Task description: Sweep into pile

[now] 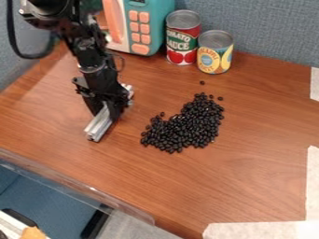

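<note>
Desk (pixel 255 186): overlong strokes could spill beans (pixel 187 125) over its near edge.
Bar (pixel 99 126): clenched by the end effector (pixel 109 106); its tilt may leave beans behind.
Beans: mid-desk, loose; quick pushes could scatter them.
Cans (pixel 182 41): beyond; wide strokes may bump them.

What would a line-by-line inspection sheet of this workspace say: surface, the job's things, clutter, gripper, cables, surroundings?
Surface: brown wood-grain tabletop, with pale strips at its right and near edges.
Job's things: black beans in one uneven patch, a few loose at its far end; silver bar to their left in the picture, apart from them.
Clutter: toy microwave, red-labelled can and yellow-labelled can, all beyond the beans.
Gripper: holds the silver bar, tilted.
Cables: black cable looping beside the arm; no snag seen.
Surroundings: blue-grey fabric partition behind.
</note>
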Controlling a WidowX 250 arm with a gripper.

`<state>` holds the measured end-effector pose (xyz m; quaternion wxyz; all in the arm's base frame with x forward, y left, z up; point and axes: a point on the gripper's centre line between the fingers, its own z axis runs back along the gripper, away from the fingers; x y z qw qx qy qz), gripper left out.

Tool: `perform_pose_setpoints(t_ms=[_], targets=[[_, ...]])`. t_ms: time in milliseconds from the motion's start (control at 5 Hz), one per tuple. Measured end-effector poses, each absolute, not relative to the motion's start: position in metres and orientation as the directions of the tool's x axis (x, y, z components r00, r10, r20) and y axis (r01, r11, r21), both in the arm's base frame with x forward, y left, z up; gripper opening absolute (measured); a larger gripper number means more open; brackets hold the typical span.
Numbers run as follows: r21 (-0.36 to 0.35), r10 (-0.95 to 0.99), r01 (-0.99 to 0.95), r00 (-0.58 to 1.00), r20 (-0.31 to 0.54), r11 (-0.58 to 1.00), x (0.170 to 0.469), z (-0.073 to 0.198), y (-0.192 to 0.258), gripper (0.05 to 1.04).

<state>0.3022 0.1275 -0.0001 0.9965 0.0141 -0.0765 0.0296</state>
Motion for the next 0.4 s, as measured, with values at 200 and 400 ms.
perform_pose_setpoints(t_ms=[200, 400], targets=[[0.053, 0.051, -0.061, 0.981, 0.185, 0.997, 0.307, 0.035, 0.128, 0.996], [0.042, 0.035, -0.043, 0.984, 0.175, 0.998, 0.307, 0.051, 0.125, 1.007]])
